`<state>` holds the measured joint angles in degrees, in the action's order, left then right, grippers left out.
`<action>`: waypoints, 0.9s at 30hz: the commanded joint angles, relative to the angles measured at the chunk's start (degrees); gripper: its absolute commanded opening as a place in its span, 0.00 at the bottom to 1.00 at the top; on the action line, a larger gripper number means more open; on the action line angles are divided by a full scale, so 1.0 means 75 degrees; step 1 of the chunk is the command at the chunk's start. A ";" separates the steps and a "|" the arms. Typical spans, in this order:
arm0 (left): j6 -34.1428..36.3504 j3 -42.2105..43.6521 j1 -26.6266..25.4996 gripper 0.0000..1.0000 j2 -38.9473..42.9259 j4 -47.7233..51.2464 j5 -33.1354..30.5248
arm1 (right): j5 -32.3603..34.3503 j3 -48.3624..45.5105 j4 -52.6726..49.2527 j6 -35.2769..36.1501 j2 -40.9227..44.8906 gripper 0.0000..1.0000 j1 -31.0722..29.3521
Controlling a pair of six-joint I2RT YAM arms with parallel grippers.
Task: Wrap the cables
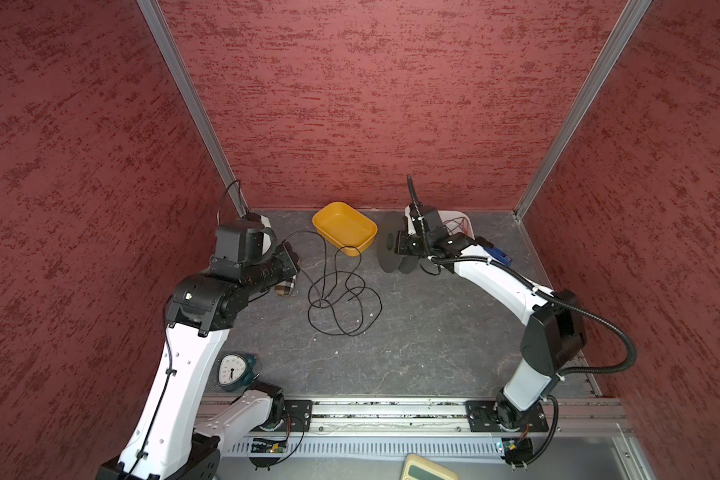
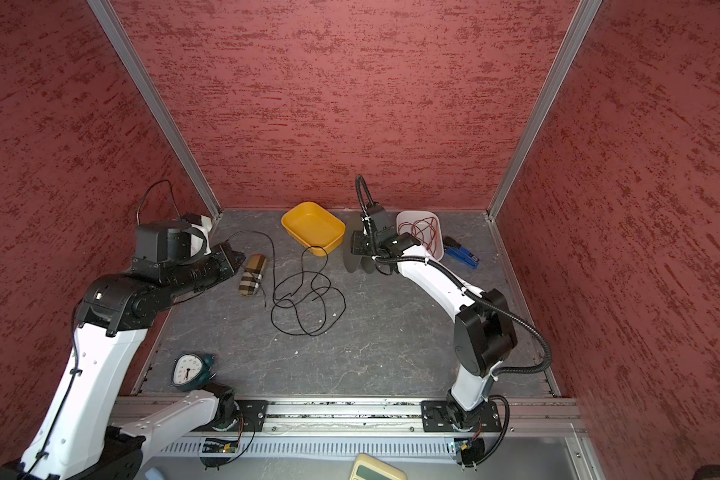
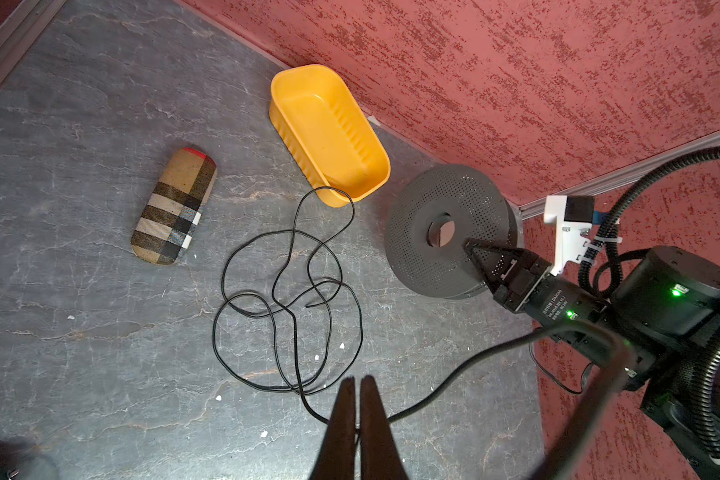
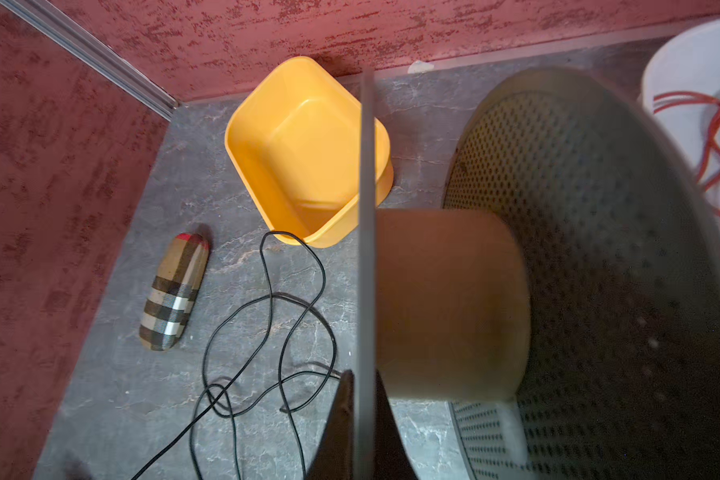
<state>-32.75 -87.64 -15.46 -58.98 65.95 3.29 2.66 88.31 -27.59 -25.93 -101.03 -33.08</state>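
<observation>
The cables are one thin black wire point(image 1: 341, 299) lying in loose tangled loops on the grey floor in both top views point(image 2: 308, 303), in front of the yellow tub. One end runs left up to my left gripper point(image 1: 297, 264), which is shut on it. In the left wrist view the wire point(image 3: 287, 299) passes between the closed fingers of my left gripper point(image 3: 357, 380). My right gripper point(image 4: 364, 374) is shut on the thin rim of one flange of the grey perforated spool point(image 4: 578, 257), holding the spool point(image 1: 391, 249) on edge at the back. No wire shows on its tan core point(image 4: 454, 299).
A yellow tub point(image 1: 344, 226) stands at the back middle. A plaid case point(image 2: 253, 276) lies near my left gripper. A white bowl point(image 2: 404, 216) with red wires and a blue tool point(image 2: 460, 252) sit behind the right arm. A clock point(image 1: 233, 370) stands front left. Red walls enclose three sides.
</observation>
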 commanded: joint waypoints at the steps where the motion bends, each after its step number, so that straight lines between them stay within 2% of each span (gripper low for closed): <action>1: -0.0009 -0.0088 -0.0065 0.00 0.0013 0.0049 -0.0240 | 0.1631 0.0741 -0.0559 0.0464 -0.0400 0.00 -0.0312; 8: 0.0161 -0.0239 -0.0065 0.00 0.0013 0.0297 -0.0396 | 0.2547 0.1786 -0.1124 0.0504 -0.1310 0.00 -0.0644; 13: 0.0038 -0.0131 -0.0087 0.00 -0.0002 0.0253 -0.0286 | 0.2931 0.2370 -0.1426 0.0152 -0.1880 0.00 -0.0771; 21: 0.0010 -0.0116 -0.0110 0.00 -0.0022 0.0253 -0.0286 | 0.3033 0.2441 -0.1180 -0.0129 -0.2159 0.00 -0.0810; 27: -0.0039 -0.0069 -0.0149 0.00 -0.0061 0.0195 -0.0239 | 0.2741 0.2437 -0.0940 -0.0370 -0.2197 0.00 -0.0804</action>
<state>-32.73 -88.18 -16.12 -59.07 67.72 1.23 22.09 103.77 -38.04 -27.16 -117.30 -38.81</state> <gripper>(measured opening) 0.065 0.061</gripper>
